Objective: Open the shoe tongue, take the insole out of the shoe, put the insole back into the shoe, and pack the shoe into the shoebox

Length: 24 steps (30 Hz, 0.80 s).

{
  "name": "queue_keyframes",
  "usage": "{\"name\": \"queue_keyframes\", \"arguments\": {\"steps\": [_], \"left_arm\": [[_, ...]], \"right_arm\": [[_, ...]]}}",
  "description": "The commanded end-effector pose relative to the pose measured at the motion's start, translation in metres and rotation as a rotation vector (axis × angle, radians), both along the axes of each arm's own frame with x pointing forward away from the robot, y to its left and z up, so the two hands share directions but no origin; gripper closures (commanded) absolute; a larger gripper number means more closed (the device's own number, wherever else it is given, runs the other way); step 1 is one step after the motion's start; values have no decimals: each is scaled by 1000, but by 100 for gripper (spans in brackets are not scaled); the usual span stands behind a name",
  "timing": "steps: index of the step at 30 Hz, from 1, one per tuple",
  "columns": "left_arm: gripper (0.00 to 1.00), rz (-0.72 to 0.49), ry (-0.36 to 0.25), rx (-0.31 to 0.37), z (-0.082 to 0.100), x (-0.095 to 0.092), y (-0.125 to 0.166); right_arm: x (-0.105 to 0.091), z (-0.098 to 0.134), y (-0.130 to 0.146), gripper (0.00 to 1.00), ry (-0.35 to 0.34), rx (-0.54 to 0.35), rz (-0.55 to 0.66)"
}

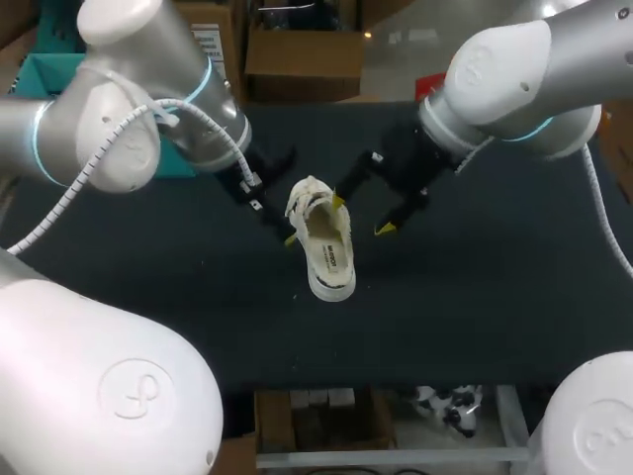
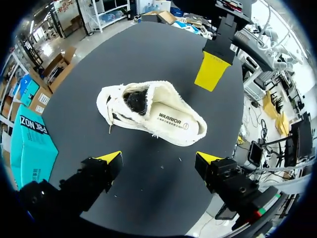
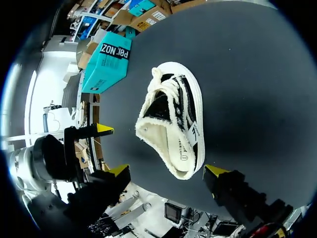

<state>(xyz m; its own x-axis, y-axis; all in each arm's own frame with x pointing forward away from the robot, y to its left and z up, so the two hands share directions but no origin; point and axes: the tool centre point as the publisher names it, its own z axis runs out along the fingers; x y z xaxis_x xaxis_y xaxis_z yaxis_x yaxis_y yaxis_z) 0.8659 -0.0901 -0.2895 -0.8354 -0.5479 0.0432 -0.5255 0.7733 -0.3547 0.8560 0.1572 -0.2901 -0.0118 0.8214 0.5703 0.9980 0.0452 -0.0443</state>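
Head view | shoe (image 1: 324,242) far from table (image 1: 495,297) edges | left pincer (image 2: 158,159) wide | right pincer (image 3: 167,171) wide

The left gripper (image 2: 159,159) hangs over the dark table (image 2: 163,208), its 2 yellow-tipped fingers (image 2: 110,158) spread wide with nothing between them. Just ahead of it a white shoe (image 2: 151,116) lies on the table, its opening turned toward the gripper, so the pale insole (image 2: 173,121) shows inside. A lace end (image 2: 110,128) trails off the shoe's side. Beyond the heel, apart from the shoe, stands 1 yellow fingertip (image 2: 212,70) of the right arm (image 2: 225,25). A teal shoebox (image 2: 29,144) sits at the table's edge, off toward the toe side
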Motion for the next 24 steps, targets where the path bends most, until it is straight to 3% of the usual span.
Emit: {"name": "queue_keyframes", "arguments": {"steps": [1,5,11,24], "left_arm": [[0,92,43,55,-10,-5,-12],[0,121,45,89,-14,-13,-5],[0,230,86,79,-15,-15,-3],[0,230,86,79,-15,-15,-3]], "right_arm": [[5,10,-24,0,16,-72,77],[10,16,-60,0,-4,-49,131],[24,22,-98,0,18,-72,375],[24,22,-98,0,18,-72,375]]}}
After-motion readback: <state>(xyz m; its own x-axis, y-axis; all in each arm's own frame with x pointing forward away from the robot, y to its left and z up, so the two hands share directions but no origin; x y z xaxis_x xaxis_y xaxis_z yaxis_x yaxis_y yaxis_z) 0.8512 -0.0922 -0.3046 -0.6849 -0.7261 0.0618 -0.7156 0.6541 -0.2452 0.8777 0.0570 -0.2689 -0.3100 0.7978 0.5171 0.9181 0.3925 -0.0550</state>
